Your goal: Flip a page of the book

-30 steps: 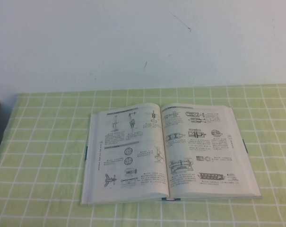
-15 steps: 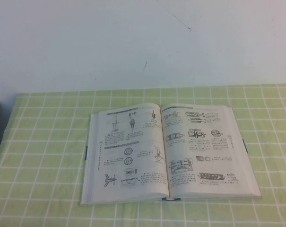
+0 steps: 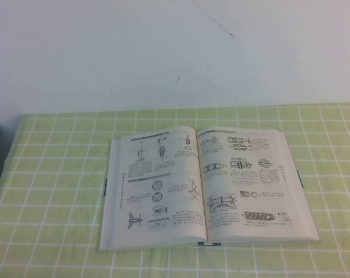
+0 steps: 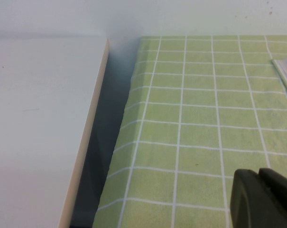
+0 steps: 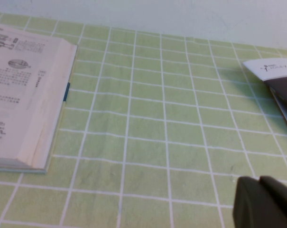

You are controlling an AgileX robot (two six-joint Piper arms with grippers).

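The right gripper (image 5: 261, 202), black and closed on nothing, hovers over the green checked tablecloth (image 3: 53, 174) beside the book's right edge, near a printed leaflet (image 5: 276, 83) at the cloth's right side. The left gripper (image 4: 262, 197), also dark, hangs above the cloth's left margin by a white board (image 4: 39, 123); its fingers are closed. 1 large thick grey-white paperback book (image 3: 206, 188) lies open and flat mid-table, its right-hand page (image 3: 244, 182) of small mechanical drawings untouched.
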